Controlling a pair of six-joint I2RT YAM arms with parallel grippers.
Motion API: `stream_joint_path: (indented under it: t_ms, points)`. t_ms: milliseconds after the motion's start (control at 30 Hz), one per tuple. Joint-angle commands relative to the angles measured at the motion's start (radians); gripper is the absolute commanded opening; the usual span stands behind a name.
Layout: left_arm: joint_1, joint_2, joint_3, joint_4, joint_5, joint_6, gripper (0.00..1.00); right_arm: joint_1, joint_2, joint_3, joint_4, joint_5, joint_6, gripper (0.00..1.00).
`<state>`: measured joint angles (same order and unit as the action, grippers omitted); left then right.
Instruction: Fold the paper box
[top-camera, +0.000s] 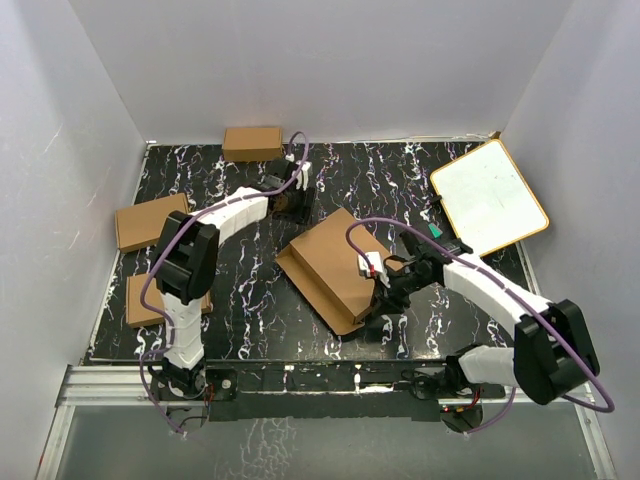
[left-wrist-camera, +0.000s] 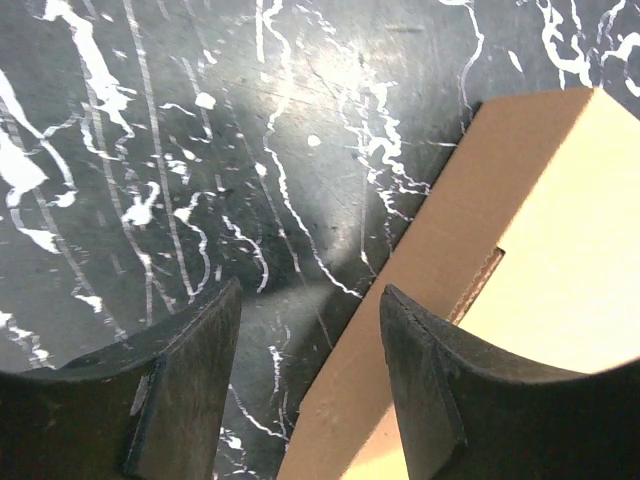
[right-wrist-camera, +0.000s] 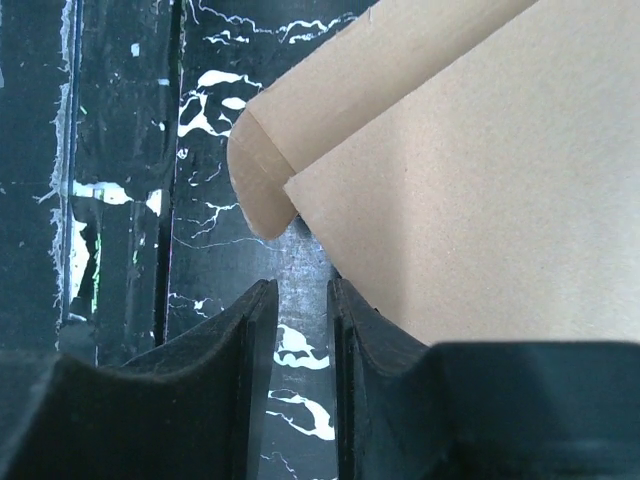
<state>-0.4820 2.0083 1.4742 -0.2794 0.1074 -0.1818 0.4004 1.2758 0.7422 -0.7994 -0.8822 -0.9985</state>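
- Left end effector is hovering wide and empty, the box edge just to its right, probably ready to steady it.
- Right end effector is sitting narrowly parted and empty, with the corner flap just ahead.

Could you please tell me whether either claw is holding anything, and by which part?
Nothing is held. The left claw gapes beside the cardboard box; the right claw, slightly parted near its corner flap, shows only table between.
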Motion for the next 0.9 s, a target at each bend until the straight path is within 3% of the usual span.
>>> stream_joint_path:
  t_ms: [0,133,233,367,500,567,667,867]
  points:
    - [0.019,-0.088,0.065,-0.099,-0.174,0.031,0.57,0.003,-0.097,0.017,0.018,-0.055,-0.052,0.33]
    - [0.028,-0.228,0.003,-0.067,-0.214,0.053,0.59,0.003,-0.155,0.018,-0.011,-0.108,-0.076,0.36]
    - [0.028,-0.378,-0.121,0.008,-0.132,0.059,0.59,0.003,-0.153,0.056,-0.055,-0.131,-0.110,0.37]
    - [0.016,-0.615,-0.415,0.197,0.079,0.046,0.59,-0.011,-0.120,0.124,-0.070,-0.130,-0.110,0.40]
    - [-0.066,-0.872,-0.723,0.461,0.209,-0.010,0.61,-0.156,-0.052,0.157,-0.067,-0.313,-0.119,0.43]
    - [-0.154,-0.981,-0.848,0.583,0.207,-0.011,0.60,-0.230,-0.009,0.178,-0.145,-0.375,-0.215,0.43]
    - [-0.293,-1.106,-0.990,0.746,0.178,0.020,0.60,-0.262,0.014,0.173,-0.147,-0.371,-0.232,0.46]
    - [-0.431,-1.096,-1.061,0.727,0.044,-0.049,0.47,-0.295,0.002,0.135,-0.079,-0.337,-0.162,0.46]
